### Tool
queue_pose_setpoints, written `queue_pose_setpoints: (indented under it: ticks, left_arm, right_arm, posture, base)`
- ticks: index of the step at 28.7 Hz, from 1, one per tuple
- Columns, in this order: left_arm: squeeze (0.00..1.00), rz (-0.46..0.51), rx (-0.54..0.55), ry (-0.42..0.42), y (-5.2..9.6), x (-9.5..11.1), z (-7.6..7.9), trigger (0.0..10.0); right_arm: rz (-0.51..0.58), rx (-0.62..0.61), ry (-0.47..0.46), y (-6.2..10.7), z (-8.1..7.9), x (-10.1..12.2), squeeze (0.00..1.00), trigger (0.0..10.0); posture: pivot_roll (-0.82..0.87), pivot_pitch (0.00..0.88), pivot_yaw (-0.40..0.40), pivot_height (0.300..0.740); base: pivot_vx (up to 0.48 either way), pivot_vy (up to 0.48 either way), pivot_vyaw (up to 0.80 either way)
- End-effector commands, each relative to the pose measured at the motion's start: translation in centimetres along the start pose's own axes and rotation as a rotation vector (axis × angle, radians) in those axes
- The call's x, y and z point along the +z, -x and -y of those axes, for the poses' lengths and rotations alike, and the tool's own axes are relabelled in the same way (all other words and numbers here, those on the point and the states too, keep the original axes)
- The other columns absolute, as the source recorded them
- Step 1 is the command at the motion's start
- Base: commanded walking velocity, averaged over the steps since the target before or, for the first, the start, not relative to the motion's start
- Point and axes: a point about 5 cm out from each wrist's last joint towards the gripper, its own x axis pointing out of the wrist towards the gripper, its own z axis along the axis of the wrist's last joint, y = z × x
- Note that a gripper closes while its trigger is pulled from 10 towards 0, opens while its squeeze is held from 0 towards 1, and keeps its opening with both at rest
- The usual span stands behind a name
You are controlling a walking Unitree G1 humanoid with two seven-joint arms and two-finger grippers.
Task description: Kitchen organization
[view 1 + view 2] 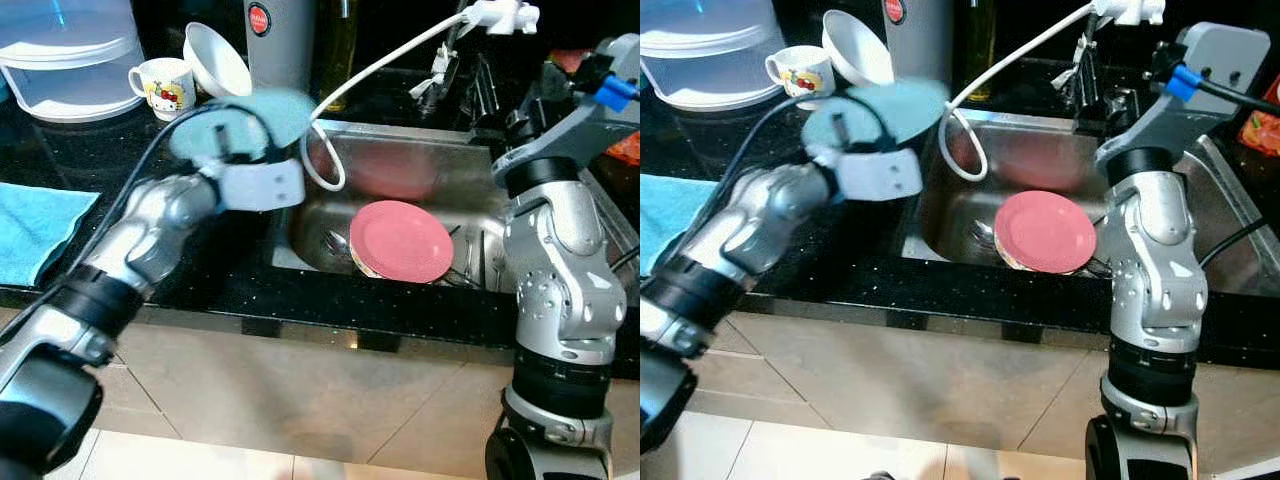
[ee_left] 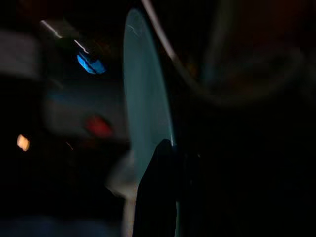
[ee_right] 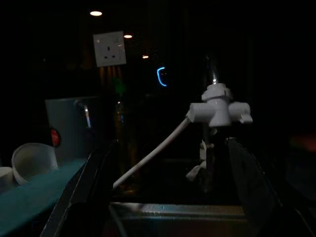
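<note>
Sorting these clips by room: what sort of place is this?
A home kitchen, most likely: a steel sink set in a black countertop, a pink plate in it, a cartoon mug beside.

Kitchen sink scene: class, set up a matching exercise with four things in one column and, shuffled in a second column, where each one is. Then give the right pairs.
Things:
1. pink plate
2. light blue plate
3. cartoon mug
4. blue cloth

Places:
A. flat on the black counter at the robot's far left
B. held in the left pincer above the counter
C. leaning inside the steel sink
D. standing on the counter beside a tilted white bowl

Pairs: 1-C, 2-B, 3-D, 4-A
</note>
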Motion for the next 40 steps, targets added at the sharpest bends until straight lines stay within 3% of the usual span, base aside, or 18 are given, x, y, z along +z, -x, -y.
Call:
queue_pose_setpoints:
  ticks: [1, 5, 6, 7, 10, 14, 17, 19, 22, 32, 33, 34, 35, 40]
  left_arm:
    - [0.0, 0.125, 0.097, -0.004, -0.1, 1.9, -1.6, 10.0]
    - [0.0, 0.205, 0.13, 0.009, 0.0, 3.0, -1.9, 10.0]
    - [0.0, 0.241, 0.138, 0.006, 0.1, 3.5, -1.7, 10.0]
    - [0.0, 0.279, 0.153, 0.011, 0.1, 4.0, -1.4, 10.0]
    - [0.0, 0.301, 0.163, 0.015, 0.1, 4.3, -1.2, 10.0]
    - [0.0, 0.403, 0.225, 0.034, 0.3, 5.9, -0.7, 10.0]
    - [0.0, 0.417, 0.228, 0.044, 0.3, 6.2, -0.6, 10.0]
    - [0.0, 0.481, 0.216, 0.055, 0.5, 7.1, 0.2, 10.0]
    - [0.0, 0.497, 0.202, 0.051, 0.4, 7.4, 0.6, 10.0]
    - [0.0, 0.545, 0.191, 0.059, 0.4, 8.1, 1.1, 10.0]
    - [0.0, 0.556, 0.185, 0.061, 0.5, 8.3, 1.2, 10.0]
    - [0.0, 0.57, 0.18, 0.062, 0.6, 8.5, 1.4, 10.0]
    - [0.0, 0.583, 0.174, 0.063, 0.6, 8.6, 1.5, 10.0]
    - [0.0, 0.609, 0.155, 0.058, 0.9, 8.9, 1.8, 10.0]
  right_arm:
    - [-0.005, 0.02, -0.022, -0.1, 0.2, 0.2, 0.0, 10.0]
    - [-0.033, 0.044, -0.059, 0.0, 0.3, 0.1, 0.0, 10.0]
    - [-0.048, 0.051, -0.092, 0.0, 0.4, 0.0, 0.0, 10.0]
    - [-0.074, 0.061, -0.181, 0.1, 0.5, -0.1, 0.0, 10.0]
    - [-0.09, 0.07, -0.243, 0.1, 0.5, -0.2, 0.0, 10.0]
    - [-0.132, 0.15, -0.616, 0.5, -0.9, -0.3, 0.0, 10.0]
    - [-0.146, 0.159, -0.664, 0.6, -1.2, -0.4, 0.0, 10.0]
    - [-0.187, 0.117, -0.766, 0.5, -1.4, -1.1, 0.0, 10.0]
    - [-0.211, 0.085, -0.807, 0.4, -1.2, -1.6, 0.0, 10.0]
    - [-0.239, 0.094, -0.807, 0.4, -0.6, -1.5, 0.0, 10.0]
    - [-0.25, 0.09, -0.789, 0.5, -0.6, -1.7, 0.0, 5.4]
    - [-0.261, 0.078, -0.773, 0.5, -0.5, -1.8, 0.0, 1.7]
    - [-0.271, 0.066, -0.762, 0.6, -0.4, -1.9, 0.0, 0.0]
    - [-0.297, 0.027, -0.731, 0.5, -0.1, -2.4, 0.0, 0.0]
  posture:
    - [0.07, 0.078, 0.01, 0.74]
    - [0.07, 0.077, 0.013, 0.74]
    - [0.06, 0.075, 0.015, 0.74]
    - [0.06, 0.074, 0.016, 0.74]
    - [0.06, 0.074, 0.016, 0.74]
    - [0.06, 0.069, 0.019, 0.74]
    - [0.06, 0.069, 0.019, 0.74]
    - [0.05, 0.059, 0.019, 0.74]
    - [0.06, 0.056, 0.019, 0.74]
    - [0.05, 0.053, 0.021, 0.74]
    - [0.05, 0.053, 0.021, 0.74]
    - [0.05, 0.053, 0.021, 0.74]
    - [0.05, 0.055, 0.022, 0.74]
    - [0.05, 0.06, 0.022, 0.74]
  base:
    - [0.0, 0.0, 0.0]
    - [0.0, 0.0, 0.0]
    - [0.0, 0.0, 0.0]
    - [0.0, 0.0, 0.0]
    - [0.0, 0.0, 0.0]
    - [0.0, 0.0, 0.0]
    - [0.0, 0.0, 0.0]
    - [0.0, 0.0, 0.0]
    - [0.0, 0.0, 0.0]
    - [0.0, 0.0, 0.0]
    - [0.0, 0.0, 0.0]
    - [0.0, 0.0, 0.0]
    - [0.0, 0.0, 0.0]
    - [0.0, 0.0, 0.0]
